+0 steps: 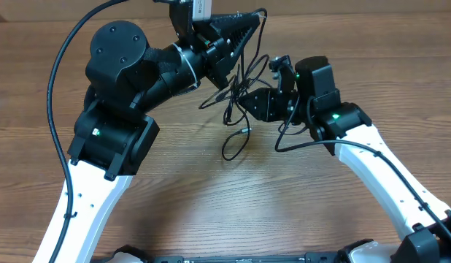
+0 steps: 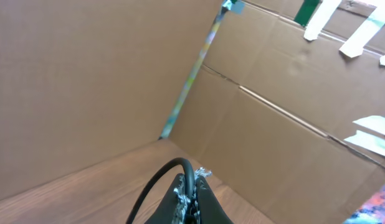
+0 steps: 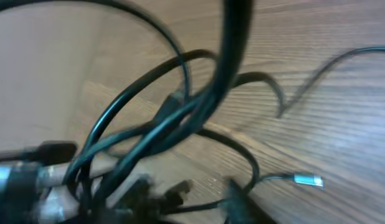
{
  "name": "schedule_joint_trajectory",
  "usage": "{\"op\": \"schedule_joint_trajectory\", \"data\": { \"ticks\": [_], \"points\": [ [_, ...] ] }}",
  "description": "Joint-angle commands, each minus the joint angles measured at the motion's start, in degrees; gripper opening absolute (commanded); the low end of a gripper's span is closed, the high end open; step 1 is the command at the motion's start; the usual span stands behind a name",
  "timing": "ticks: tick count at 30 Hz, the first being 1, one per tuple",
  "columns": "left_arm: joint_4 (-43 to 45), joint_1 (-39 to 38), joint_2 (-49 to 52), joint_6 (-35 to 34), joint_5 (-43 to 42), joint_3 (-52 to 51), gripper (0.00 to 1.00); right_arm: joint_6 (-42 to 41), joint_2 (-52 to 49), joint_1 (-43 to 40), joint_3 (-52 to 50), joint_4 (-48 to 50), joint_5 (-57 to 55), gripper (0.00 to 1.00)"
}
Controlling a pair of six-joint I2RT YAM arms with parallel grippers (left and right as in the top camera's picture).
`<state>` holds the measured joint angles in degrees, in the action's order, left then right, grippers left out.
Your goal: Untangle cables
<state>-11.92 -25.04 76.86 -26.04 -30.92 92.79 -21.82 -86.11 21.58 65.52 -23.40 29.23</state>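
A tangle of thin black cables hangs above mid-table, with a loop trailing toward me and a silver-tipped plug. My left gripper is raised at the back, shut on a black cable that arches out of its jaws. My right gripper points left into the tangle. In the blurred right wrist view, its fingers stand apart with cable strands crossing between and above them. The silver plug dangles above the wood to the right.
Cardboard walls with tape strips stand behind the table. The left arm's own thick black cable arcs over the left side. The right arm's supply cable loops beside its wrist.
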Motion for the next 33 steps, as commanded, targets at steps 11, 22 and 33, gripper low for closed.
{"op": "schedule_joint_trajectory", "data": {
  "ticks": [11, 22, 33],
  "points": [
    [-4.8, 2.5, -1.2, 0.2, 6.0, 1.7, 0.04, -6.7, -0.1, 0.5, 1.2, -9.8, -27.1, 0.04],
    [4.8, 2.5, -1.2, -11.9, 4.4, 1.7, 0.04, -6.9, -0.2, 0.5, 1.2, -8.0, -12.0, 0.68],
    [8.2, 2.5, -1.2, -16.3, 2.9, 1.7, 0.04, -10.4, -2.6, 0.5, 1.2, -3.4, -6.2, 0.73]
  ]
}}
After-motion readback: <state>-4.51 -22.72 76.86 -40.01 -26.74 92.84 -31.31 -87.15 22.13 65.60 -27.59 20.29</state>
